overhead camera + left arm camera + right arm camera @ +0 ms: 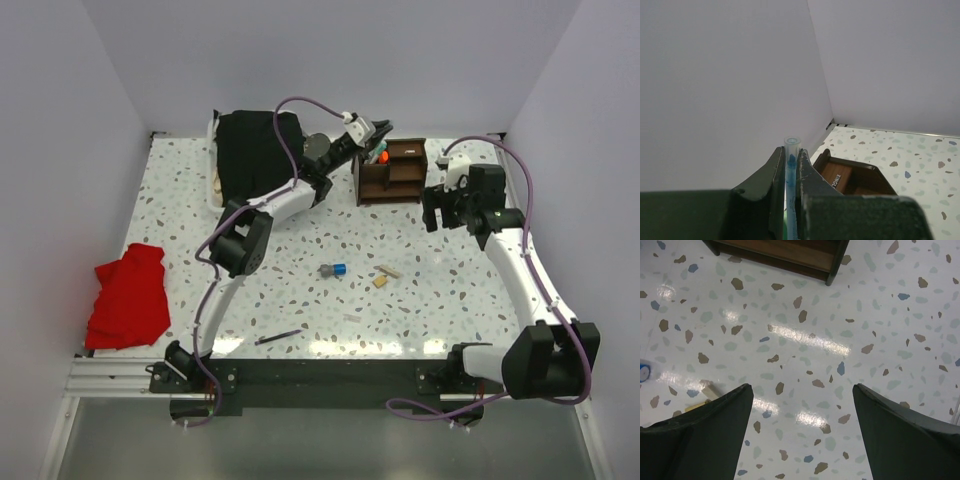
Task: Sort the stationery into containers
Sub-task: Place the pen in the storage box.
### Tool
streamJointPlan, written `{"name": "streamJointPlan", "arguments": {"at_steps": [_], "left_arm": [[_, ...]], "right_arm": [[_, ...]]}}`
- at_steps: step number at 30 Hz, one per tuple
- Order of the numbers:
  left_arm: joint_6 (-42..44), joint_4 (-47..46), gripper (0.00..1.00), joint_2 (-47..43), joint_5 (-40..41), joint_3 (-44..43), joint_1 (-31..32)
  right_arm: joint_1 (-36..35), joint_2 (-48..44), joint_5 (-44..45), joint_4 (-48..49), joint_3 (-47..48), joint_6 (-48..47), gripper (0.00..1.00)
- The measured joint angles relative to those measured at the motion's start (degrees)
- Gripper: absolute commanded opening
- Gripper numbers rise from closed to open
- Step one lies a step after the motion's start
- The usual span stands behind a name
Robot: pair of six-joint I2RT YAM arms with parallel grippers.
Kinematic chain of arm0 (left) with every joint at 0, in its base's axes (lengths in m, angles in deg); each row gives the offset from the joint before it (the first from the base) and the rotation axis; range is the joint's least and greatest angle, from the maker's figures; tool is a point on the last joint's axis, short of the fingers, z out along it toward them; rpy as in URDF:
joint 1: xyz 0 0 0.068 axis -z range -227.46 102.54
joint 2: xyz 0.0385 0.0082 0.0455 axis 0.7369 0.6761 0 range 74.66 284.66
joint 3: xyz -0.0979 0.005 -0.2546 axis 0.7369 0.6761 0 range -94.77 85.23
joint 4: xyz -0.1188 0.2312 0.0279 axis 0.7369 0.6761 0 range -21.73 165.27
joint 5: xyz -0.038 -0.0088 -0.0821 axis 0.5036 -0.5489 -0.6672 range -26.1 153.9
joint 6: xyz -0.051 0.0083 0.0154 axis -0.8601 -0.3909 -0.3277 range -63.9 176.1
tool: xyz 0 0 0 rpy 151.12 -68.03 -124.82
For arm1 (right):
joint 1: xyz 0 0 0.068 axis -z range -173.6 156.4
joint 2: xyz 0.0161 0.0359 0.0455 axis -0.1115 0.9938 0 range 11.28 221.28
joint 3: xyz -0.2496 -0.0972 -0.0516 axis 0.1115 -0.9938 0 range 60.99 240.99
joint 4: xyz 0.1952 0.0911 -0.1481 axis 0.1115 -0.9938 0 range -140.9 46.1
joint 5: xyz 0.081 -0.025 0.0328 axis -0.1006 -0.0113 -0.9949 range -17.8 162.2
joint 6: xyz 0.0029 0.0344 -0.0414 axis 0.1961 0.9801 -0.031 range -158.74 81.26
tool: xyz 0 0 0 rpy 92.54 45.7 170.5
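The left gripper (791, 155) is clamped tight on a blue pen (792, 144). The pen's long axis runs straight along the two dark, matte fingers. Its clear, round tube end pokes just past the fingertips, pointing away from the wrist towards the plain pale wall (730, 90). Blue ink shows inside the see-through barrel. How far the pen reaches back between the fingers is hidden.

Below and just right of those fingertips sits the organiser (855, 175), a dark brown wooden box with smooth, straight dividers. In the top view, an orange-capped marker (381, 156) and a green pen (374, 151) stand in it, just under this gripper.

The right gripper (802, 390) is spread wide and holds nothing. Only glossy speckled table (805, 340) shows between its broad dark fingers. The organiser's near edge lies ahead of it. Off to its left are a small blue sharpener (642, 372), round in shape, and a tan, blocky eraser (707, 390), both apart from the fingers.
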Motion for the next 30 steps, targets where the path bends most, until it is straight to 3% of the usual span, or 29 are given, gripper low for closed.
{"name": "streamJointPlan", "arguments": {"at_steps": [6,8,9,12,17,24,27,30], "left_arm": [[-0.2,-0.2,0.02,0.0,0.0,1.9,-0.7],[-0.2,-0.2,0.15,0.0,0.1,2.0,-0.8],[-0.3,-0.2,0.3,0.0,0.4,2.0,-0.8],[-0.9,-0.2,0.48,0.0,1.1,2.0,-0.8],[-1.4,-0.1,0.52,0.0,2.0,2.1,-0.9],[-0.5,-0.1,0.66,-0.9,3.1,4.3,-0.9],[0.6,1.5,0.71,-4.9,2.8,9.5,-1.2],[1.4,4.0,0.74,-14.6,1.2,18.6,-2.5]], "right_arm": [[0.4,0.0,0.0,0.0,-1.2,0.4,0.85],[0.5,0.0,0.0,0.1,-1.4,0.5,0.86],[0.5,0.0,0.0,0.1,-1.5,0.6,0.86],[0.5,0.0,0.0,0.1,-1.5,0.7,0.86],[0.5,0.0,0.0,0.2,-1.5,0.8,0.86],[0.5,0.4,-0.6,0.5,-1.5,0.8,0.86],[0.5,0.4,-2.6,0.0,-1.4,-0.7,0.86],[0.4,0.4,-7.1,-1.5,-1.3,-3.7,0.84]]}}
